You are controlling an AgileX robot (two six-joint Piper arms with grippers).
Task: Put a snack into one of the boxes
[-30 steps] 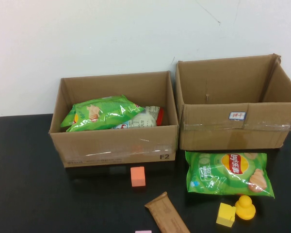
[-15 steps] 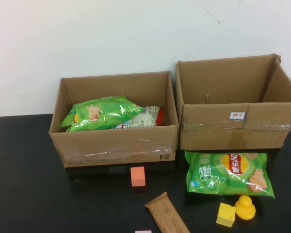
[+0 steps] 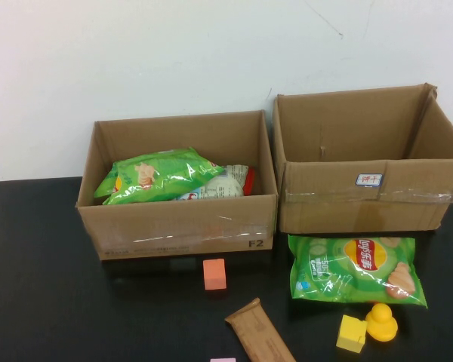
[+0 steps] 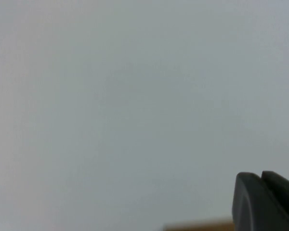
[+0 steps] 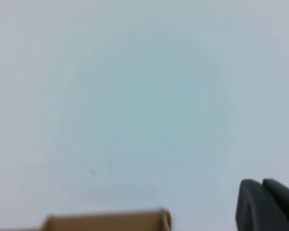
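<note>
A green chips bag lies flat on the black table in front of the right cardboard box, whose inside shows nothing. A brown snack bar lies at the front centre. The left cardboard box holds a green snack bag and a white packet. Neither arm shows in the high view. My left gripper points at the pale wall, fingers together and empty. My right gripper also faces the wall, fingers together and empty, with a box edge below it.
An orange block sits before the left box. A yellow block and a yellow duck sit at the front right. A pink block peeks in at the front edge. The white wall stands right behind the boxes.
</note>
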